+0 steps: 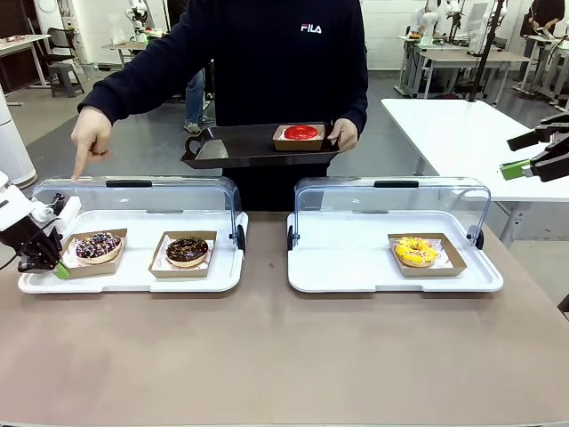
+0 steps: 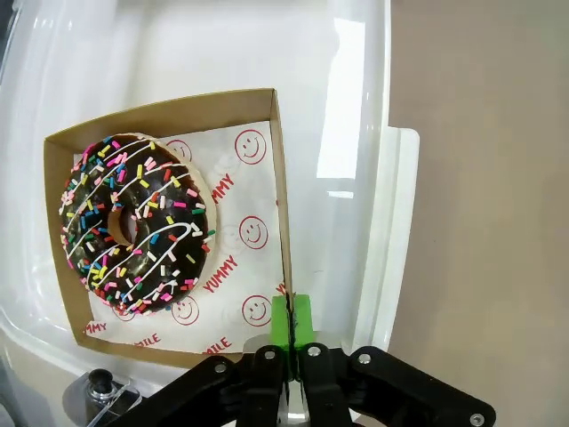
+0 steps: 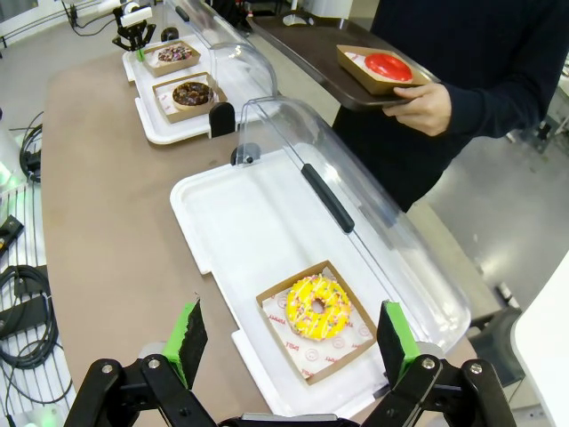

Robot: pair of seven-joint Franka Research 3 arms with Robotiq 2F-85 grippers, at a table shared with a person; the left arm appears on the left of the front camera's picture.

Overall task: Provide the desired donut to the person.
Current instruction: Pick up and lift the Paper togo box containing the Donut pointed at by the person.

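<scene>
A robotics lab hall, with a donut counter staged in the foreground. In the front view, a bare grey floor (image 1: pixel 151 142) runs back past plain white work tables (image 1: pixel 462 133) at the upper right and a grey stool (image 1: pixel 64 78) at the upper left. Loose cables (image 3: pixel 27 294) lie beside the brown surface (image 1: pixel 267 356) at the left edge of the right wrist view. The shop-like part is two white display trays (image 1: pixel 133 286) under clear hinged covers (image 1: pixel 142 194), holding donuts (image 1: pixel 187 251) in cardboard trays (image 1: pixel 182 272).
</scene>
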